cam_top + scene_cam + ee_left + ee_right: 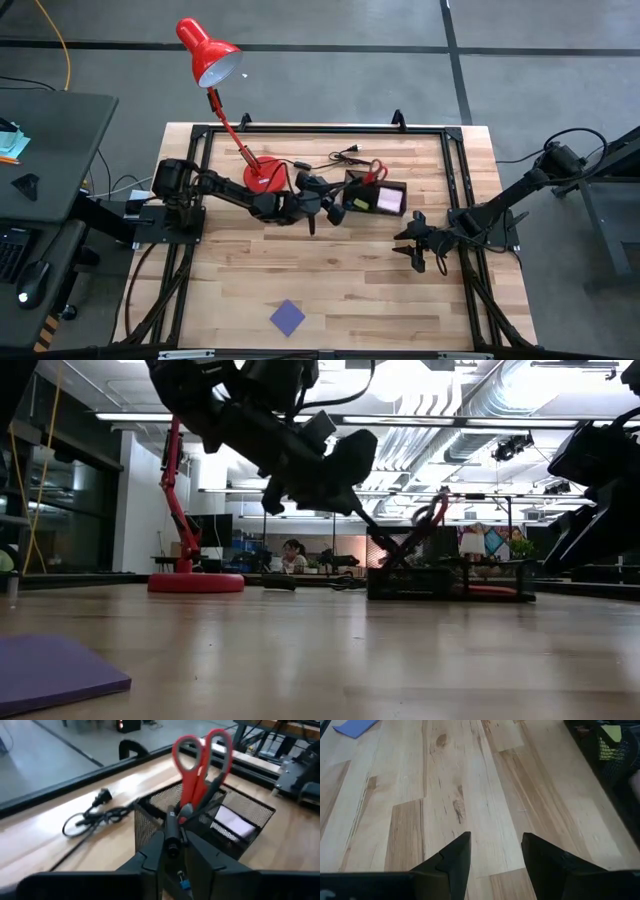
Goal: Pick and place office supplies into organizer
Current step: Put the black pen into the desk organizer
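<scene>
Organizer [240, 820] holds red scissors [200, 765], pink pad [232, 820]; left tool [172, 855] pinches a pen [172, 827]

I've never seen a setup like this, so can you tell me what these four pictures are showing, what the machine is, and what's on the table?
It is a two-armed robot at a wooden table. One picture looks straight down, one looks level across the tabletop, and two come from cameras on the wrists. The left gripper is closed on a dark pen just in front of the black mesh organizer, where red-handled scissors already stand upright and a pink note pad lies. The right gripper waits open over bare wood beside the organizer. A blue-purple note pad lies near the front edge. A red desk lamp and a black cable are also there.
</scene>
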Robot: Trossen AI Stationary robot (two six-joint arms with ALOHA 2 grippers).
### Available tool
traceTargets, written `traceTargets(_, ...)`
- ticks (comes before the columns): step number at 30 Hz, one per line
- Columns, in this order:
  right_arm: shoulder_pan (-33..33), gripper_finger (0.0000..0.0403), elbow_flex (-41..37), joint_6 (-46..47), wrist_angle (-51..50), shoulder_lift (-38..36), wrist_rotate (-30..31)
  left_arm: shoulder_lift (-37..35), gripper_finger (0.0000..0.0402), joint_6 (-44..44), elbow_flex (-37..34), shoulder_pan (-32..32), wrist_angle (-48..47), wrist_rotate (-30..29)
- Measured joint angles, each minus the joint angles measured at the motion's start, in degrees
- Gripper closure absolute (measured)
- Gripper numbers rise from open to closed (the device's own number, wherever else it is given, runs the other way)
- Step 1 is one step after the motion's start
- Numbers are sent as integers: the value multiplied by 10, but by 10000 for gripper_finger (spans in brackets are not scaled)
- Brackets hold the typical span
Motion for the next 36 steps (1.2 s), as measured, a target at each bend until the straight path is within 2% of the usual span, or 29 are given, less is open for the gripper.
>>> traceTargets(4,0,235,0,0,0,0,0,0,345,38,1,0,23,3)
traceTargets(8,0,235,0,0,0,0,0,0,348,58,28,0,-15,17)
traceTargets(15,0,238,0,0,0,0,0,0,354,42,140,0,-269,20)
traceTargets(19,0,235,0,0,0,0,0,0,349,67,194,8,-372,35)
traceTargets(24,0,234,0,0,0,0,0,0,355,126,254,45,-464,120)
traceTargets(32,0,236,0,0,0,0,0,0,348,245,316,110,-551,287)
traceTargets(36,0,233,0,0,0,0,0,6,349,268,335,132,-572,331)
